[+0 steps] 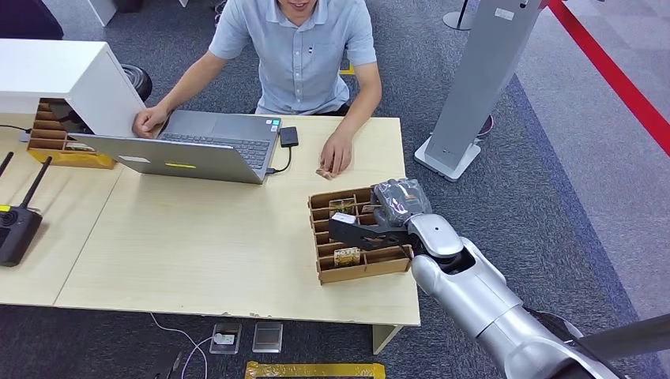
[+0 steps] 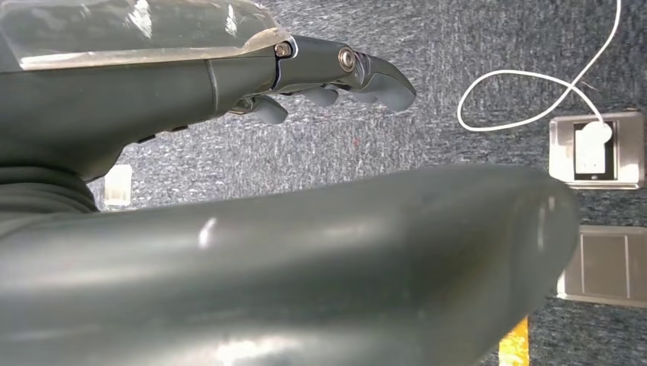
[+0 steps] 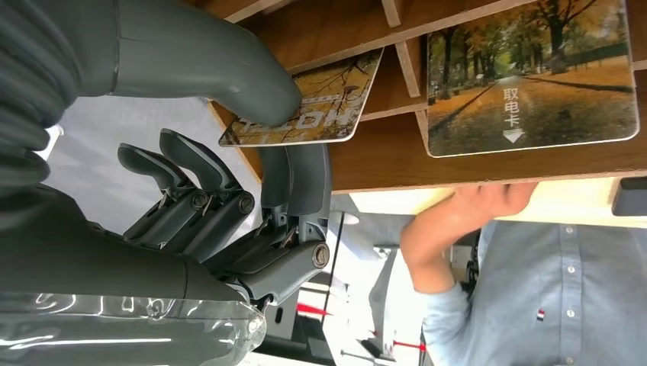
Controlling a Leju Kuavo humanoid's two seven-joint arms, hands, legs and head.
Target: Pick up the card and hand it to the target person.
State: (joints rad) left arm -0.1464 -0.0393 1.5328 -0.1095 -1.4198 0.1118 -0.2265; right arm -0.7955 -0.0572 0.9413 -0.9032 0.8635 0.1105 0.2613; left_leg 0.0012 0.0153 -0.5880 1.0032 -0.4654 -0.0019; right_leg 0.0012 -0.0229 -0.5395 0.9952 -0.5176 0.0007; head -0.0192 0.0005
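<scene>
A brown slotted box (image 1: 359, 268) sits on the table's right part in the head view. My right hand (image 1: 399, 201) reaches into its far right corner. In the right wrist view the thumb (image 3: 252, 84) presses on one face of an autumn-print card (image 3: 305, 107) and a finger (image 3: 294, 175) backs its other face; the card still lies in its slot. A second card (image 3: 530, 76) stands in the neighbouring slot. A person in a light blue shirt (image 1: 300, 55) sits across the table, one hand (image 1: 336, 154) resting near the box. My left hand (image 2: 336, 76) hangs over the carpet, holding nothing, fingers apart.
An open laptop (image 1: 197, 146) with a black adapter (image 1: 288, 136) lies before the person. A white cabinet (image 1: 63, 75), another slotted box (image 1: 59, 142) and a black controller (image 1: 17, 225) occupy the left. A grey stand (image 1: 474, 87) rises right of the table. Floor sockets (image 2: 595, 149) lie below.
</scene>
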